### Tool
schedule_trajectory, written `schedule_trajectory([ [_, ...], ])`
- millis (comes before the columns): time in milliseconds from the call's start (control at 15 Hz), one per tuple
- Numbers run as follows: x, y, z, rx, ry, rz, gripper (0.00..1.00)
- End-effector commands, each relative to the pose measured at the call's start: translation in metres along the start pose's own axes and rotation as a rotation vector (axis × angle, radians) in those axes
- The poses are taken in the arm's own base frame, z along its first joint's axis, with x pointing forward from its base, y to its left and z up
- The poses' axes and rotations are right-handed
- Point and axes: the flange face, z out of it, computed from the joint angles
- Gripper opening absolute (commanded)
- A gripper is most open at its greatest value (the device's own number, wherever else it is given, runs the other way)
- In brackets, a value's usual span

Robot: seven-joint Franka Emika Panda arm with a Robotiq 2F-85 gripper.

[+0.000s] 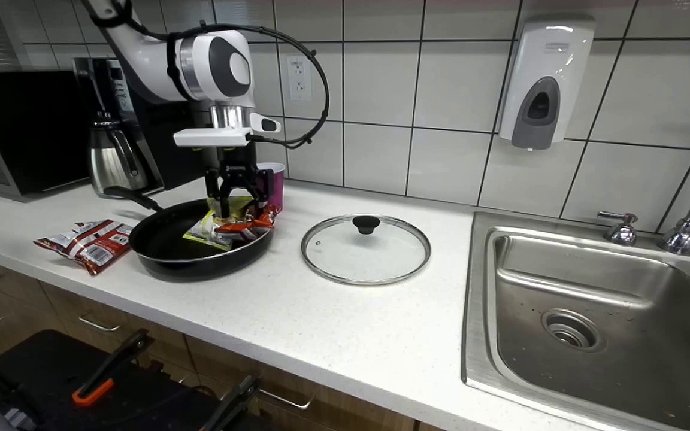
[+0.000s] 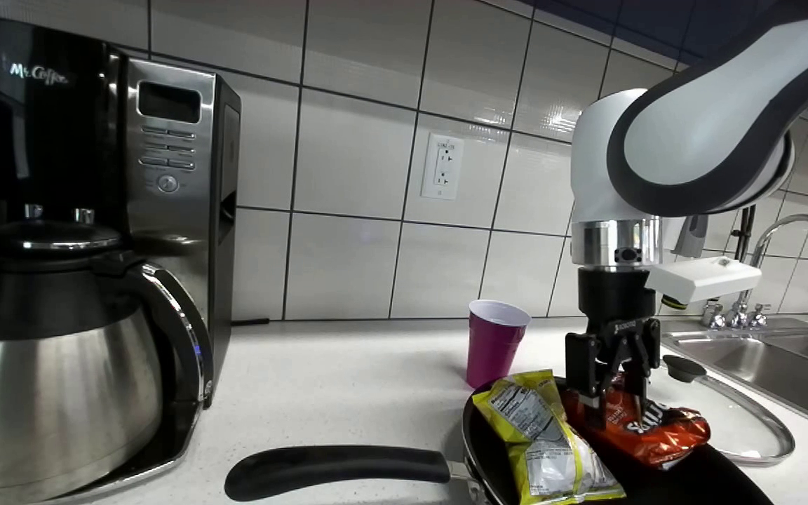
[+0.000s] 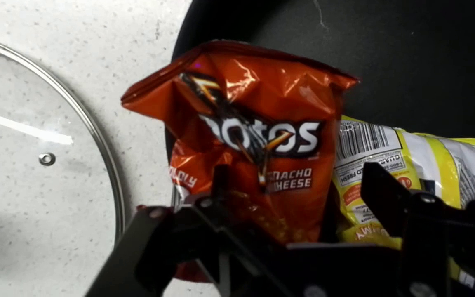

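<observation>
My gripper [image 3: 296, 177] stands open over the black frying pan [image 1: 168, 261], its two fingers wide apart. An orange-red Doritos bag [image 3: 237, 99] lies at the pan's edge, right under the jaws and partly between the fingertips; no grip on it shows. One finger [image 3: 221, 181] overlaps this bag in the wrist view, and whether it touches is unclear. Beside it in the pan rests a yellow and white chip bag [image 2: 541, 435], with the opposite finger [image 3: 379, 187] in front of it. The lower part of the Doritos bag is hidden by the gripper.
A red bag [image 1: 98, 242] lies on the counter next to the pan. The glass lid [image 1: 345, 254] is on the pan's far side from it, then the sink [image 1: 572, 287]. A magenta cup [image 2: 494, 344] stands behind the pan, and a coffee maker [image 2: 179, 189] sits near its handle [image 2: 334, 466].
</observation>
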Motion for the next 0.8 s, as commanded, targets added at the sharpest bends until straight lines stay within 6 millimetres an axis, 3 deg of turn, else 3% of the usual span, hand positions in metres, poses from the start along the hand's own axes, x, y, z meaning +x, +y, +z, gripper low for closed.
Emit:
schedule_trajectory([
  [0, -0.002, -0.005, -0.013, 0.007, -0.005, -0.001, 1.0],
  [333, -0.003, -0.017, -0.014, 0.016, -0.004, -0.03, 1.0],
  [733, -0.008, -0.04, -0.029, 0.049, 0.015, -0.098, 1.0],
])
